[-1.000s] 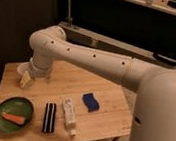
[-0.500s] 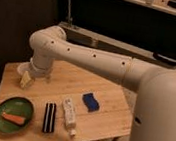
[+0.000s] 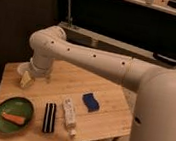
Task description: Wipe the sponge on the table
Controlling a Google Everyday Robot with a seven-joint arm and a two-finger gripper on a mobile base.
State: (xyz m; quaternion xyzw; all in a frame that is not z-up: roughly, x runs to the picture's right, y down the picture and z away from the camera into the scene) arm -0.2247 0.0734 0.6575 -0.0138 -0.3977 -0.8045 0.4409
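My gripper (image 3: 27,78) hangs spread and empty over a far corner of the table (image 3: 107,120), well apart from the sponge (image 3: 91,102) lying flat mid-table — which fits a wipe either pending or finished.

Spotted no change anywhere. Found tool (image 3: 25,79) still parked at left of frame over upper-left corner of counter (image 3: 108,118), same pose as before. Found sponge (image 3: 91,102) mid-frame, unmoved. Logged zero shifts in layout.
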